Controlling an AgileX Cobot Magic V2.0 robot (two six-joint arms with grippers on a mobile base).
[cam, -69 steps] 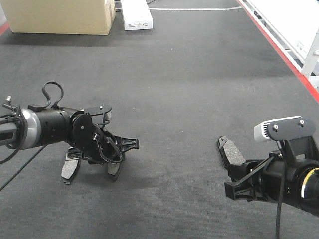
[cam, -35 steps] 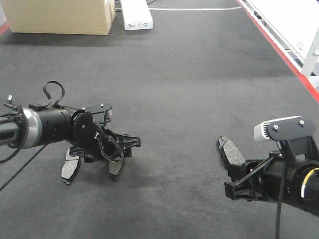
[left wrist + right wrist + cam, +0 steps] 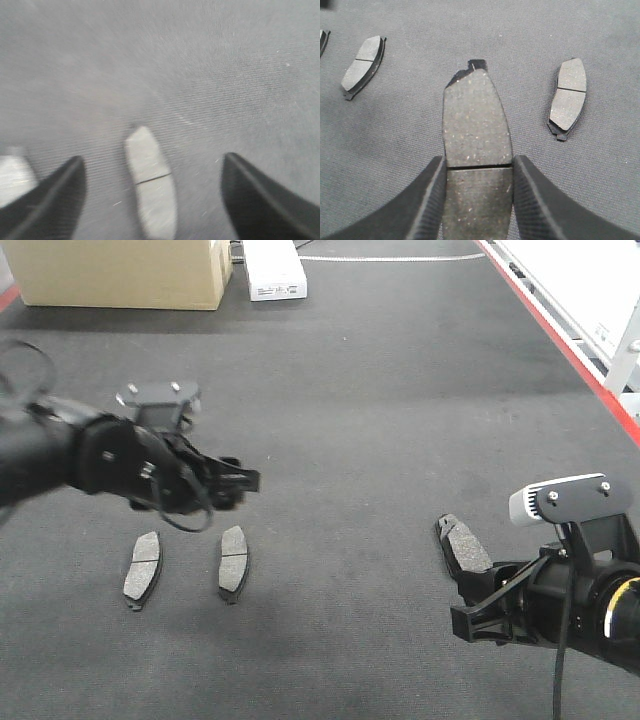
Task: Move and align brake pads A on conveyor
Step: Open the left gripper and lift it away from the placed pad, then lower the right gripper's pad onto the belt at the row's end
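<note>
Conveyor (image 3: 400,390): dark felt-like belt with a red edge strip, bearing two of the visible pads. Left gripper (image 3: 235,480): blurred, raised above the belt, fingers spread and empty. Right gripper (image 3: 477,175): clamped on a brake pad (image 3: 476,135), long axis running along the fingers, its tip pointing away from the wrist. Two brake pads (image 3: 143,567) (image 3: 234,560): flat beside each other under the left gripper, friction faces up, long axes roughly parallel.

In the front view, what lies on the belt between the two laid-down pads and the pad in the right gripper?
Nothing: bare conveyor separates the nearer laid pad from the held pad.
</note>
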